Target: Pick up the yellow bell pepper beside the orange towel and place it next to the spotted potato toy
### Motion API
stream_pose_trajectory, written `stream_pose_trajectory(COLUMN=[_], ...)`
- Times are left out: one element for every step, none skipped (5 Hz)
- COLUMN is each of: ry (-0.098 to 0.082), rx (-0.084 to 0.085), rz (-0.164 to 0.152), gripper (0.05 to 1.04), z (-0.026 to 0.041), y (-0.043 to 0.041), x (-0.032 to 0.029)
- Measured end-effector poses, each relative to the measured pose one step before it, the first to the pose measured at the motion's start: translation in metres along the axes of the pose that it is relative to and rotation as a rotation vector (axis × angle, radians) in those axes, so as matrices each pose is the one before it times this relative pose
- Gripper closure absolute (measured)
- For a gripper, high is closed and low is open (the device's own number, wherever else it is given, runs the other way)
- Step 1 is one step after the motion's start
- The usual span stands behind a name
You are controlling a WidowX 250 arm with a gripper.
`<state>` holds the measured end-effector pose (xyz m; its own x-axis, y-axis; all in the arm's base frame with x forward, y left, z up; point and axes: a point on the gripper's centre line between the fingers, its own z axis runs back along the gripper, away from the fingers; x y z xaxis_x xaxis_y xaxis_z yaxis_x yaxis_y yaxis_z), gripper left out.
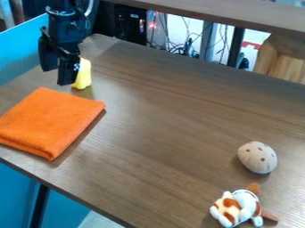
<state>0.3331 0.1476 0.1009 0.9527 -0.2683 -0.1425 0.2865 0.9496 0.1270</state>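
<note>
"Object nearest the end effector [58,77]?"

"1 yellow object [85,74], partly behind it on the worktop [164,104]. The end effector is apart, not together or clamped."

"Surroundings?"

"Folded orange cloth [49,121], nearer the camera; dotted ovoid [258,157] and white-and-orange plush toy [237,207], well apart, rightward and nearer the camera."

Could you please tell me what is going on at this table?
A black robot arm's gripper hangs over the far left part of the table, right by a small yellow object that it partly hides; it does not grip it. Nearer the camera lies a folded orange cloth. Off by the near right corner are a pale, dark-spotted, egg-shaped toy and a white, orange and brown plush toy, both away from the gripper.
</note>
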Motion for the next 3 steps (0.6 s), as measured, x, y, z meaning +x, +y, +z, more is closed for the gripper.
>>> stream_pose_trajectory(ry=[0.0309,0.0004,-0.0222], rx=[-0.0273,-0.0312,-0.0152], rz=[-0.0065,0.0140,0.0561], gripper=[0.081,0.081,0.081], z=[-0.01361,0.00486,0.00737], y=[-0.00391,0.00441,0.01714], x=[0.00016,-0.00061,-0.00703])
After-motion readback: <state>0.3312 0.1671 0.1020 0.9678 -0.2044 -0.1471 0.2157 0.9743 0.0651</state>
